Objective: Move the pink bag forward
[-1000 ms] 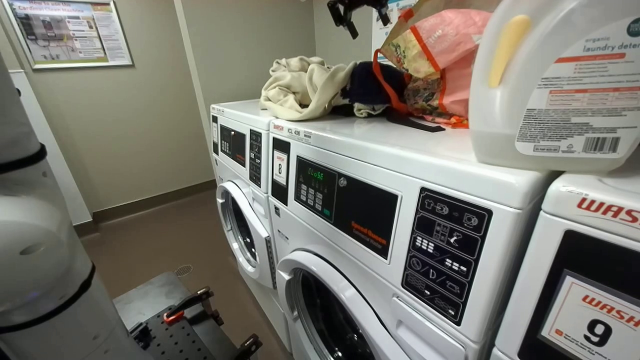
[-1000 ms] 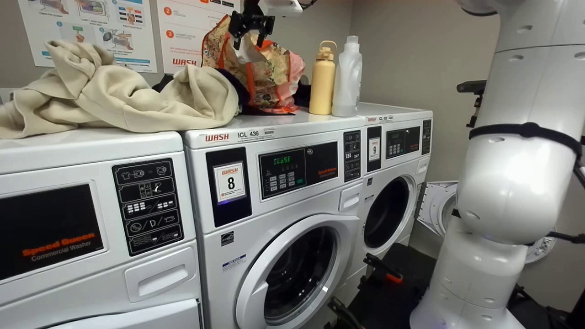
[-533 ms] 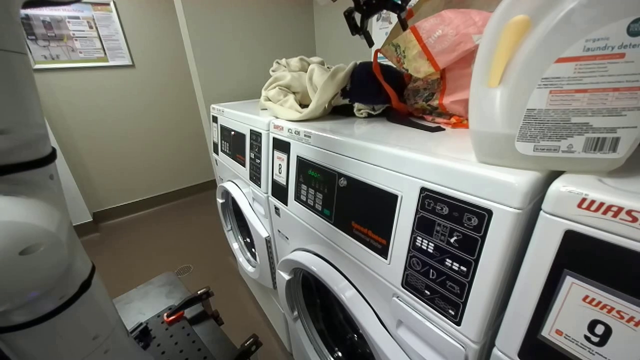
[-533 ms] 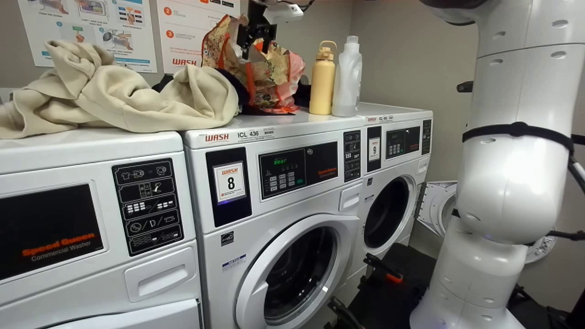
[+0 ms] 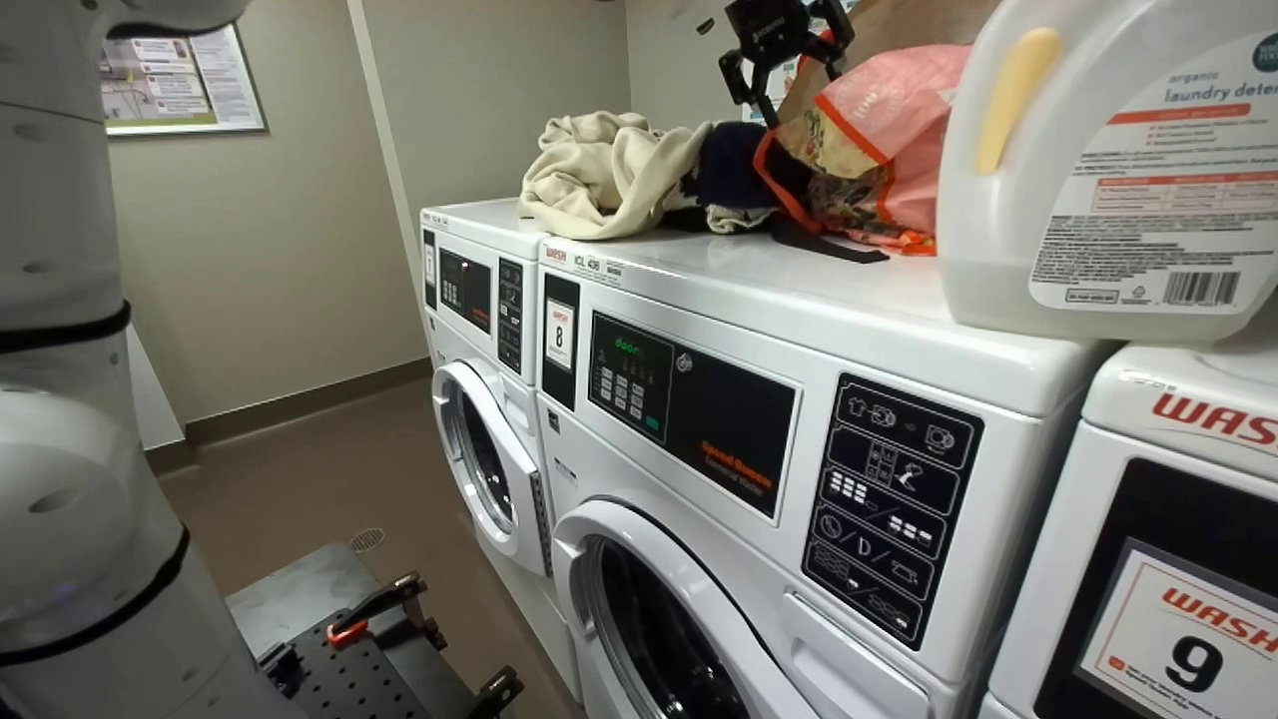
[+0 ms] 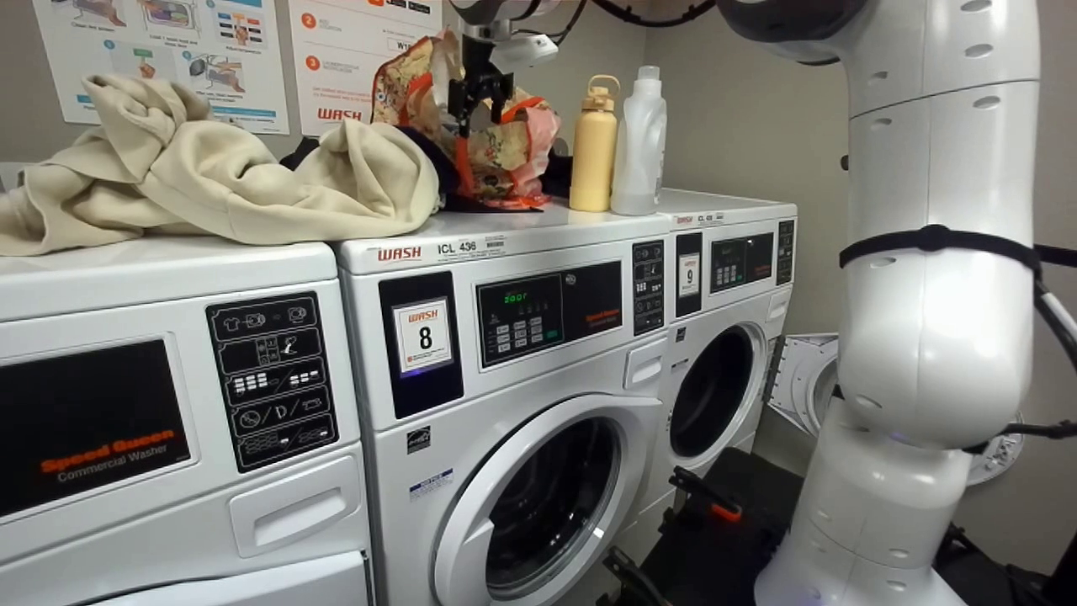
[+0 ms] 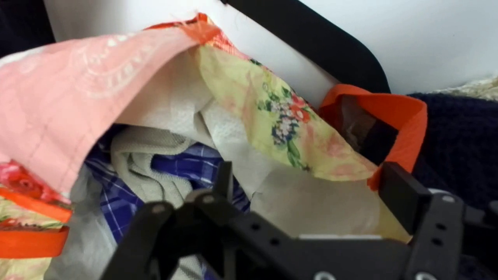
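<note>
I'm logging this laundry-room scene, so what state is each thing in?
Pink bag: mouth open, fabric inside
Gripper: open
Cream cloth: crumpled
Navy cloth: bunched
Yellow bottle: upright, lid on
Detergent bottle: upright, capped, partly filled
Washer 8's display: lit, reading "door"
Washer 8's door: can't tell whether latched

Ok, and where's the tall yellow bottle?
In an exterior view, the yellow bottle stands on top of washer 8, just right of the pink bag and left of the detergent bottle.
</note>
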Available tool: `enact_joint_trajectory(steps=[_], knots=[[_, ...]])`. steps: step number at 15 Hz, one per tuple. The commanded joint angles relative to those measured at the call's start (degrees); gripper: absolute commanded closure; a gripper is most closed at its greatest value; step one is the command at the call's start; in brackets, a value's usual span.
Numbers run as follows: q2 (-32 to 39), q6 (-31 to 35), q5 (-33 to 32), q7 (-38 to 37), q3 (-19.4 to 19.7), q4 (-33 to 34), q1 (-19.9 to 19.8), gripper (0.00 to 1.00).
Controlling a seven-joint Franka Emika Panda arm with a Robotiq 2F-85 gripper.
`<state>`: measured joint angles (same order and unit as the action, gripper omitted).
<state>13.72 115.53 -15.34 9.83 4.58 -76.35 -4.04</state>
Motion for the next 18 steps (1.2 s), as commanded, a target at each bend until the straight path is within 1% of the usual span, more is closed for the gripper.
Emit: enact_joint_trajectory(steps=[1, 4, 10, 12, 17, 18], knots=[[1.55, -1.85, 0.18, 1.74, -0.02, 2.69, -0.24, 0.01], [1.55, -4.32, -0.28, 2.26, 0.01, 3.21, -0.03, 0.00], [1.19, -11.99, -1.35, 4.97, 0.25, 5.03, 0.04, 0.00], [1.48, -12.21, -1.71, 5.67, 0.30, 5.36, -0.04, 0.00], [2.65, -10.12, -3.33, 5.23, 0.30, 5.24, 0.04, 0.00], [2.95, -10.02, -3.55, 4.90, 0.33, 5.28, 0.07, 0.25]])
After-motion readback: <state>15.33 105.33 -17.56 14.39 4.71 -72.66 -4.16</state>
